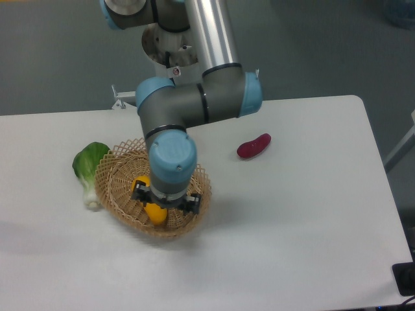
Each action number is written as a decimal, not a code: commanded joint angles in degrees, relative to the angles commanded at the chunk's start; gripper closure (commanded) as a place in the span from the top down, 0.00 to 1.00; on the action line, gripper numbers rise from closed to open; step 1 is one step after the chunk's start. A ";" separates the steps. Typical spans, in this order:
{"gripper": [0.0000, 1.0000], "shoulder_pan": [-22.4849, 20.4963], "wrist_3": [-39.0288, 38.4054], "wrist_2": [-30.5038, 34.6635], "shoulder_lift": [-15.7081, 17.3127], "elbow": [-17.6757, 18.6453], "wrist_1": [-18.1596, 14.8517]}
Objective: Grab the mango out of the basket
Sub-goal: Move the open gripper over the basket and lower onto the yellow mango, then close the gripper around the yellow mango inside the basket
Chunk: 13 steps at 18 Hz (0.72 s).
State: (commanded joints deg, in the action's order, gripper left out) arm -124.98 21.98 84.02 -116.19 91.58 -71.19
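While our gripper (166, 199) is hanging over the basket (110, 188), its fingers are still above the mango (154, 211). We are seeing them spread apart; contact is unclear.

The mango (154, 212) lies in the basket (113, 194) under the gripper (166, 199), greens (87, 165) left of it, eggplant (253, 146) well right.

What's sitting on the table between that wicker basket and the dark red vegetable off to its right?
Nothing: in the fixed camera view, only bare white table shows between the basket and the red vegetable.
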 joint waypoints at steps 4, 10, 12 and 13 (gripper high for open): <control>1.00 0.61 -2.81 0.61 -1.93 -0.44 0.53; 1.00 1.23 -6.15 1.32 -3.25 -0.79 0.53; 1.00 1.58 -6.42 1.32 -3.69 -0.79 0.53; 1.00 1.67 -6.60 1.23 -3.78 -0.70 0.53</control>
State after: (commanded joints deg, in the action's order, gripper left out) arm -123.31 15.38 85.25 -119.97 90.88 -70.66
